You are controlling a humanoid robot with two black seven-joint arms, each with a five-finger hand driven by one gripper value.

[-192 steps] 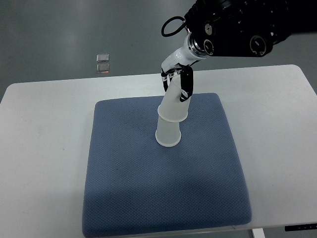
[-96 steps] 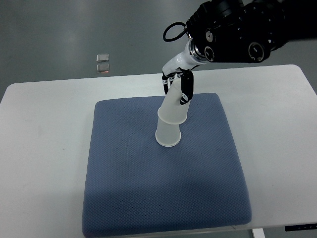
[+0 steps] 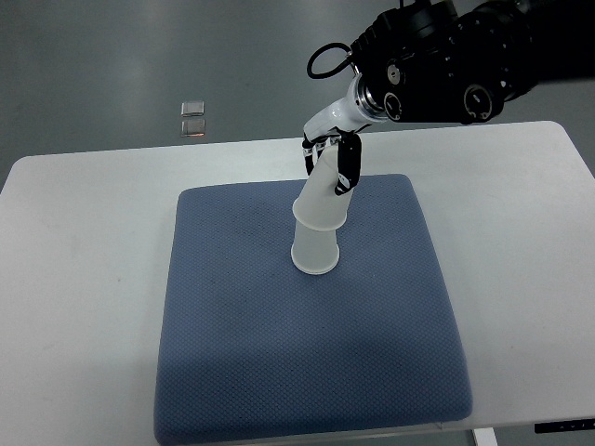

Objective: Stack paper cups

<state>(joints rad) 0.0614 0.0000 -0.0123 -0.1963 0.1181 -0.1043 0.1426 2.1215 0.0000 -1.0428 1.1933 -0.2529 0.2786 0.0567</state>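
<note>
Gripping upper cup, right hand seemingly barely shifted since.

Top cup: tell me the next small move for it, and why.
Probably ease the top cup straight down. The right robot hand grips its upper end, and it sits tilted over the lower cup on the blue mat, only partly nested.

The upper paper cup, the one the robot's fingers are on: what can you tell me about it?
The upper paper cup is plain white, looks like thin paper, and is upside down, its wide rim slipped over the lower paper cup, which also stands mouth-down on the blue cushion. It leans up and to the right rather than sitting square. The right hand grips its narrow top end with dark-tipped fingers. No print or damage shows.
</note>
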